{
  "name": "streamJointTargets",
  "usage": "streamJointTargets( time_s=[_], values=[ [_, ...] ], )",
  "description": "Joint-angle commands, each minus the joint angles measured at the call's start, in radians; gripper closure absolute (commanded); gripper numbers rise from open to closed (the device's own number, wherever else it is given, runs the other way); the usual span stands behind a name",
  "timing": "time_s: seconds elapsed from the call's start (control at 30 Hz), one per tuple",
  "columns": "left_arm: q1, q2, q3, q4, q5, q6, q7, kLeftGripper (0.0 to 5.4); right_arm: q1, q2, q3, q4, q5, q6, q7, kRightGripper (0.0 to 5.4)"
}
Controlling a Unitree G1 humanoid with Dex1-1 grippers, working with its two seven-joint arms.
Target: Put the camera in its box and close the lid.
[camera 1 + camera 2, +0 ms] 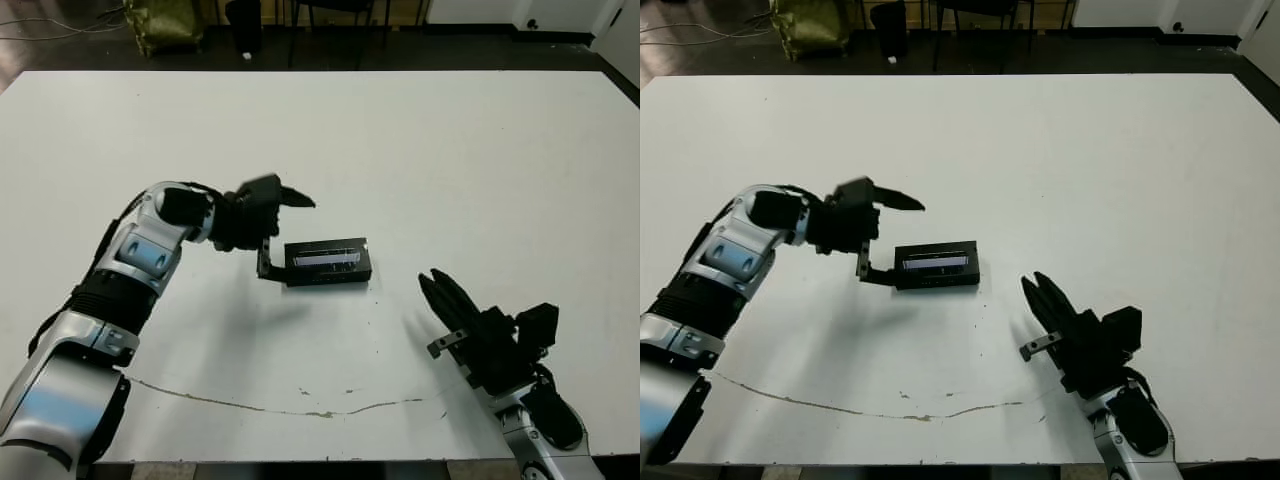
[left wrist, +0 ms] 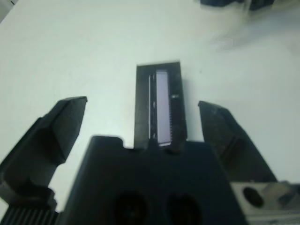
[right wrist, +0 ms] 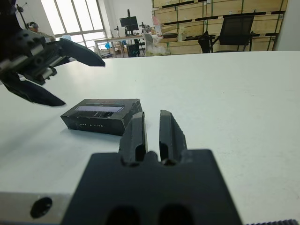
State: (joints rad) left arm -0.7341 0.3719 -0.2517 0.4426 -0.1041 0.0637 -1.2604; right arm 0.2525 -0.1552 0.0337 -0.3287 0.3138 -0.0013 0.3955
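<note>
Just left of frame center, my left gripper [image 1: 272, 228] hangs wide open beside the lid [image 1: 328, 258], probably for squaring it up; right gripper [image 1: 443, 292] sits pinched closed.

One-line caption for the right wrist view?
Closed box with lid on; left gripper open beside it, right gripper shut.

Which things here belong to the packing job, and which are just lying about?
Job: lid, on the box; open left pincer at its end; right pincer. Camera not seen.
Lying about: olive bag, office chair, both beyond the table.
</note>
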Motion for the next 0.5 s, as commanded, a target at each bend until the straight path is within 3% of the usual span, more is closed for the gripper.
streamJointTargets(
  time_s=[0.03, 0.27, 0.37, 0.5],
  values=[
    [0.0, 0.04, 0.025, -0.025, -0.036, 0.017, -0.039, 0.02, 0.009, -0.008, -0.001, 0.007, -0.013, 0.012, -0.008, 5.4],
    [0.009, 0.065, 0.084, -0.056, -0.133, 0.055, -0.089, 0.02, 0.015, -0.008, 0.002, -0.015, -0.011, 0.032, -0.019, 5.4],
    [0.091, 0.001, 0.166, -0.152, -0.156, 0.173, 0.156, 0.11, 0.015, -0.008, 0.003, -0.02, -0.015, 0.041, -0.025, 5.4],
    [0.253, -0.163, 0.222, -0.318, -0.069, 0.145, 0.597, 0.89, 0.007, -0.003, 0.0, 0.015, -0.01, -0.005, 0.0, 5.4]
  ],
)
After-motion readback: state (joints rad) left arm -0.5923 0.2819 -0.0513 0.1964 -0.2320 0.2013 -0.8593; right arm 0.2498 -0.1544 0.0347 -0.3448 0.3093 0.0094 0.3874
